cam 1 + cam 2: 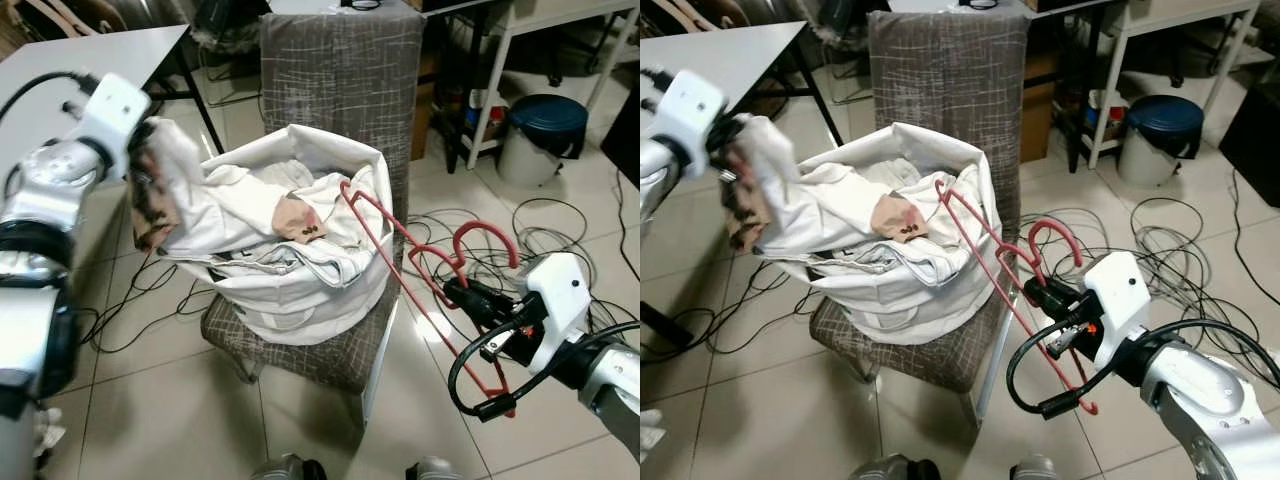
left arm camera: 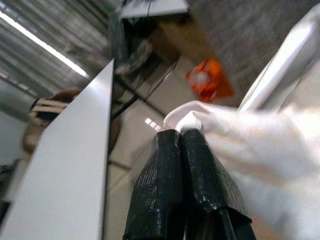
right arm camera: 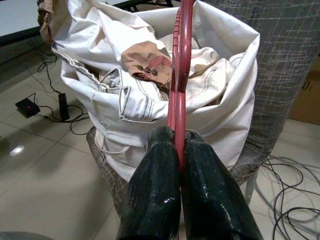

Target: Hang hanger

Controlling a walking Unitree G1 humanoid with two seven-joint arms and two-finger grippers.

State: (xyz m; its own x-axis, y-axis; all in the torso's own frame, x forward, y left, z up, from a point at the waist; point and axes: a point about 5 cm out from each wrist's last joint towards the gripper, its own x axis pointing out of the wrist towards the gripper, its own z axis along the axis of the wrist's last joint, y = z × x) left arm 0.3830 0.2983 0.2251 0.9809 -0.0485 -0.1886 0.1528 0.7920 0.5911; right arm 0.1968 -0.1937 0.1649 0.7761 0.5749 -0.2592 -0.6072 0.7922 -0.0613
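Two grippers busy: right gripper [image 1: 462, 293] clamps red hanger [image 1: 420, 280], left gripper [image 2: 182, 137] pinches white cloth [image 1: 215, 195].
Risk: hanger's far end snags laundry bag [image 1: 300, 300] rim, twisting out of jaws.

Your right gripper [image 3: 179, 150] has its two black fingers [image 3: 155, 190] pressed together on the red hanger [image 3: 179, 75], whose bar runs straight away from them toward the white laundry bag [image 3: 125, 110]. The bag sits on a grey patterned chair [image 3: 285, 65], its mouth open and full of pale clothes, with a tan garment [image 3: 147, 62] lying on top beside the hanger. On the tiled floor [image 3: 45, 170] you see black cables [image 3: 55, 107] on one side of the chair and grey cables [image 3: 290, 200] on the other.
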